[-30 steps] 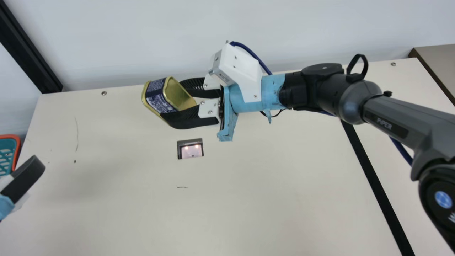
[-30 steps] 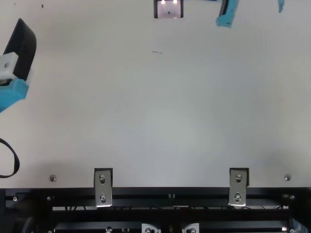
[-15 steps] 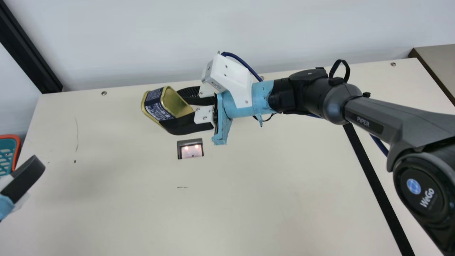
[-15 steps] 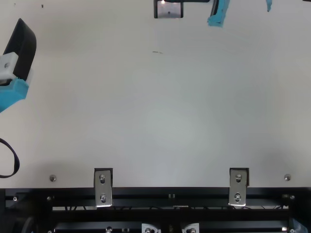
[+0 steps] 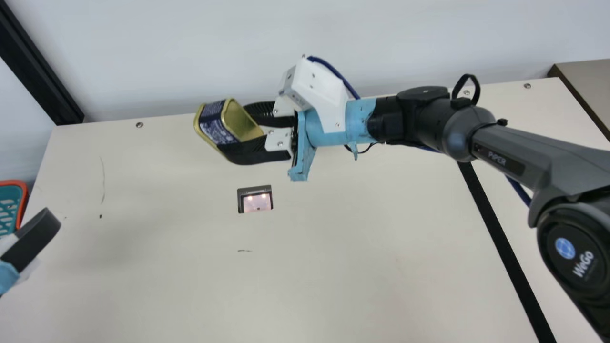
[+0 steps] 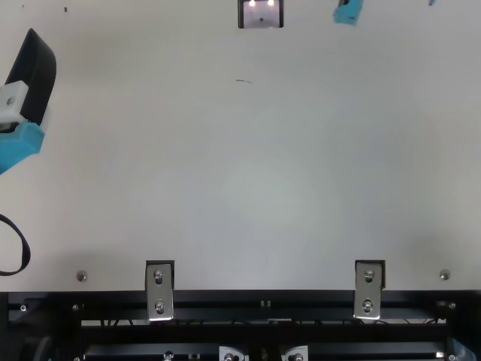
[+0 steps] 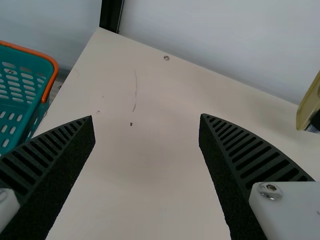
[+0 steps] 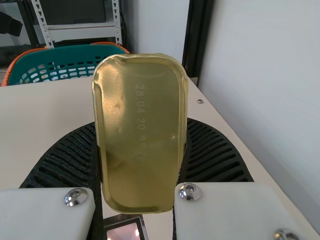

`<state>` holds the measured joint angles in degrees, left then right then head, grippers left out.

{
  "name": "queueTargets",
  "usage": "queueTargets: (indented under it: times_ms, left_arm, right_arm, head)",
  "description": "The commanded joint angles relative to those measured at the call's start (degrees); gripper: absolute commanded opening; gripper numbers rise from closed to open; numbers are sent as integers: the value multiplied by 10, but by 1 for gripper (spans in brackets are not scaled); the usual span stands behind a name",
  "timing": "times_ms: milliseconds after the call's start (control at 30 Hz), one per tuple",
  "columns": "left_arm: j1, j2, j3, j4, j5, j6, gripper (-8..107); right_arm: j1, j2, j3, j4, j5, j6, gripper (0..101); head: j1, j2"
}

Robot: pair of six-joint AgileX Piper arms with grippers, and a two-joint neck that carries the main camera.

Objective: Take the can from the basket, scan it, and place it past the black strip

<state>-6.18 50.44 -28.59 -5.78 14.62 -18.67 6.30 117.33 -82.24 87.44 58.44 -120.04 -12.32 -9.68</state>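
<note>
In the main view my right gripper is shut on the gold can, holding it tilted in the air above and behind the scanner. The right wrist view shows the flat gold face of the can between the two fingers of my right gripper. My left gripper is at the main view's left edge; in the left wrist view that gripper stands open, nothing between its fingers. The teal basket with its orange rim is beyond one finger. The black strip crosses the table's right side.
A wall rises behind the table's back edge, with a black post at the left. A brown surface adjoins the back right corner. Metal brackets line the near edge in the top view.
My right gripper with the can first came down and slightly left towards the scanner, then rose back up and a little right. The left arm has kept still.
</note>
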Motion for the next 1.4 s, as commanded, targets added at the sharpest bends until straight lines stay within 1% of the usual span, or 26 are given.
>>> queueTargets:
  times_ms: [0, 133, 200, 467, 567, 633, 767, 967, 1100, 1267, 1367]
  left_arm:
    - [0, 0, 0, 0, 0, 0, 90]
    - [0, 0, 0, 0, 0, 0, 90]
    - [0, 0, 0, 0, 0, 0, 90]
    - [0, 0, 0, 0, 0, 0, 90]
    - [0, 0, 0, 0, 0, 0, 90]
    - [0, 0, 0, 0, 0, 0, 90]
    - [0, 0, 0, 0, 0, 0, 90]
    - [0, 0, 0, 0, 0, 0, 90]
    - [0, 0, 0, 0, 0, 0, 90]
    - [0, 0, 0, 0, 0, 0, 90]
    - [0, 0, 0, 0, 0, 0, 90]
  right_arm:
    - [-2, -11, 6, -4, -5, 0, 0]
    - [-6, -40, 27, -16, -19, 0, 0]
    - [-9, -58, 42, -25, -31, 0, 0]
    - [-34, -132, 116, -59, -82, 0, 0]
    - [-46, -161, 141, -77, -103, 4, 0]
    - [-54, -181, 149, -97, -115, 19, 0]
    - [-71, -218, 158, -144, -134, 60, 0]
    - [-95, -266, 161, -227, -148, 130, 0]
    - [-112, -290, 159, -288, -147, 179, 0]
    - [-137, -316, 154, -364, -137, 237, 0]
    - [-156, -331, 155, -408, -132, 268, 0]
  head:
    - [-4, -4]
    - [-4, -4]
    - [-4, -4]
    - [-10, -29]
    - [-15, -39]
    - [-18, -46]
    - [-24, -64]
    - [-33, -95]
    - [-37, -122]
    - [-39, -159]
    - [-39, -159]
